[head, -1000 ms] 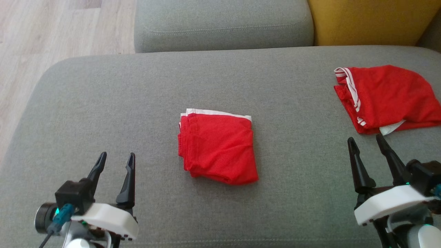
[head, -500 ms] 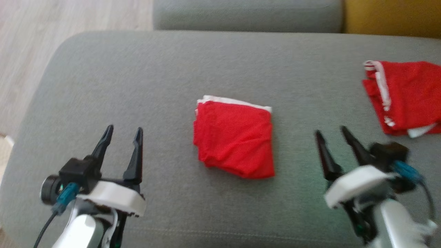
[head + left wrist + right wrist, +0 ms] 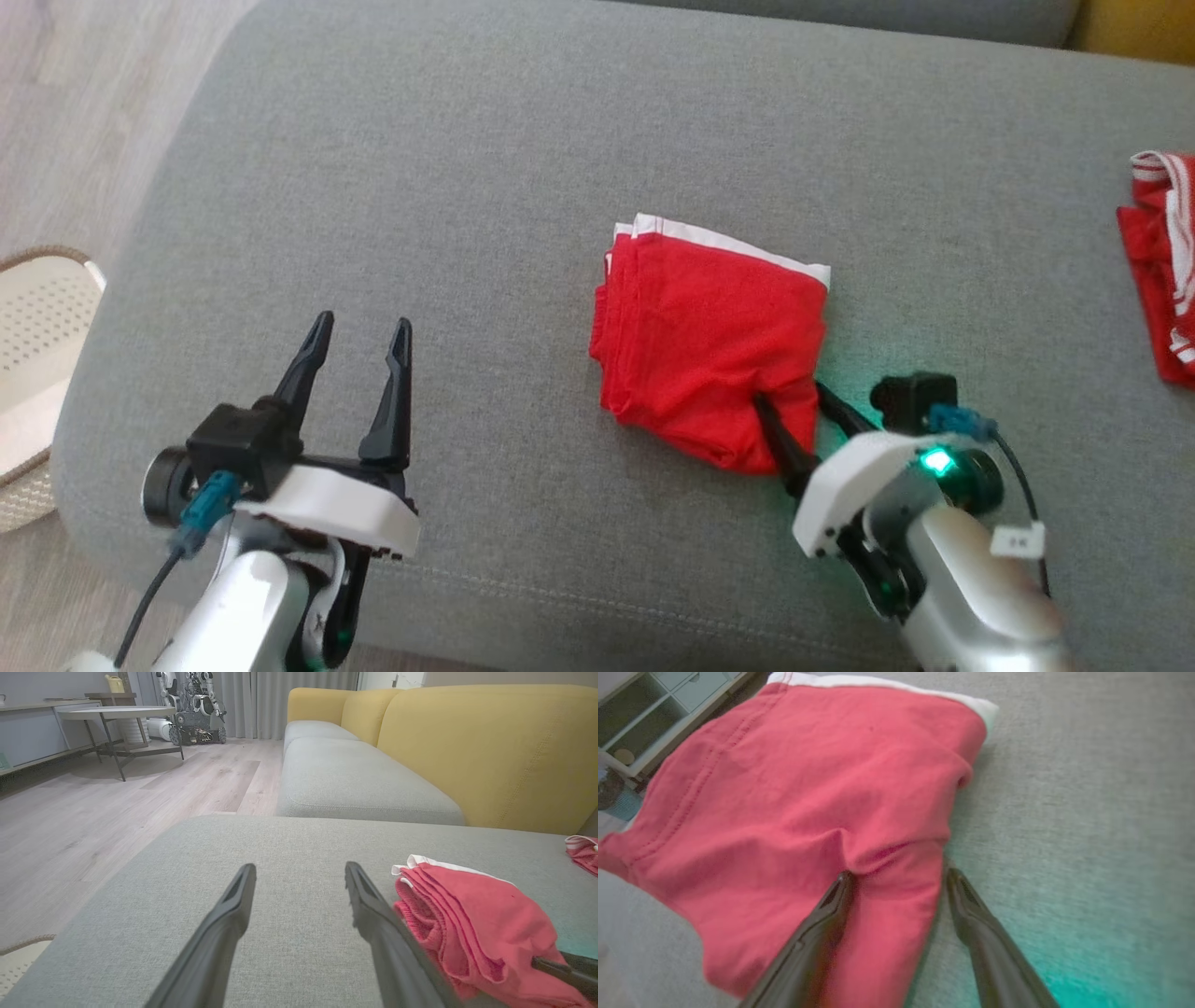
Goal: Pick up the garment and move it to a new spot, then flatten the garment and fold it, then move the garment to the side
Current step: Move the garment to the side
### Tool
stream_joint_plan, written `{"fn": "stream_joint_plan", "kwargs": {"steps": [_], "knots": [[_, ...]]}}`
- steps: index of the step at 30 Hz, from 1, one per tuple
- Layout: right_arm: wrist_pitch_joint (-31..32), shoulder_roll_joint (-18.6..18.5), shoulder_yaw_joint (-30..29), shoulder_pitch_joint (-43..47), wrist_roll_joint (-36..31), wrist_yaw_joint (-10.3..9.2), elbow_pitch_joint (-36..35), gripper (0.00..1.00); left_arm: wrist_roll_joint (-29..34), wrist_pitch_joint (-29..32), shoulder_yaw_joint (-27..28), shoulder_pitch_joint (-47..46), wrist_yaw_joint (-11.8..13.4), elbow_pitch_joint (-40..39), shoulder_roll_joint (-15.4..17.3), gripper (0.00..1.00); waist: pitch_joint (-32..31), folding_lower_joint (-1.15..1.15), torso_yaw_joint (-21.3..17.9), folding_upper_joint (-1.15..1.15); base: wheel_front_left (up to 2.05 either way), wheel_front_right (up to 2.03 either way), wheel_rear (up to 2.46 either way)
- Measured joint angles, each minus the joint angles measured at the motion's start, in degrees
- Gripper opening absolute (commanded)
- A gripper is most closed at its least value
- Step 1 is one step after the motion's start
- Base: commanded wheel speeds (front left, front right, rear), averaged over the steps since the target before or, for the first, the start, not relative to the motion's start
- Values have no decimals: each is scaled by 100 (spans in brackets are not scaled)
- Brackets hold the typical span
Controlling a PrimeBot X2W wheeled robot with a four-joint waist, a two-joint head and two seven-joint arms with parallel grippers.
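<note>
The garment (image 3: 709, 355) is a red piece with a white band, folded into a small square in the middle of the grey sofa cushion (image 3: 523, 168). My right gripper (image 3: 790, 394) is open at its near right corner. In the right wrist view the right gripper (image 3: 897, 873) has one finger on top of the red cloth (image 3: 808, 788) and the other at the cloth's edge on the cushion, with a fold between them. My left gripper (image 3: 362, 322) stands open over bare cushion to the left of the garment. In the left wrist view the left gripper (image 3: 300, 868) is beside the garment (image 3: 476, 924).
A second red garment with white stripes (image 3: 1162, 261) lies at the cushion's right edge. A white perforated basket (image 3: 37, 317) stands on the wood floor at the left. Another grey seat and a yellow backrest (image 3: 490, 751) lie beyond the cushion.
The camera has tilted down and turned, shifting the whole picture. My right gripper has moved left and forward from bare cushion onto the garment's near right corner. The left gripper has stayed open.
</note>
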Motion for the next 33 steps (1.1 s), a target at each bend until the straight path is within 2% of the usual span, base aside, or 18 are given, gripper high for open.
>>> {"fn": "stream_joint_plan", "kwargs": {"steps": [1, 2, 4, 10, 18, 28, 33], "knots": [[-25, -1, 90, -85, 113, 0, 88, 100, 0, -4, 3, -8, 0, 20, 0, 100, 28, 0, 8, 0, 0, 0, 0], [-41, -1, 172, -181, 214, 0, 169, 50, 0, -7, 8, -17, 0, 38, -1, 100, 51, 0, 6, 0, 0, 0, 0], [-45, -1, 371, -389, 400, 0, 337, 0, 0, -43, 10, -49, 0, 75, -2, 100, 76, 0, -22, 0, 0, 0, 0], [-187, -2, 798, -683, 692, 0, 702, 0, 0, -48, 36, -120, 1, 97, -1, 100, 98, 0, -193, 0, 0, 0, 0], [-369, -42, 1016, -1005, 495, 0, 915, 0, 0, -97, 93, -118, 13, 53, 23, 100, 84, 0, -695, 0, 0, 0, 0], [-303, -535, 1069, -951, 437, 0, 283, 0, 55, -35, 87, -125, 60, -181, 132, 100, 134, 0, -1825, 0, 0, 0, 0], [-200, -800, 964, -1001, 358, 0, -71, 0, 62, 58, 64, -309, 56, -274, 189, 100, 272, 0, -2266, 0, 0, 0, 0]]}}
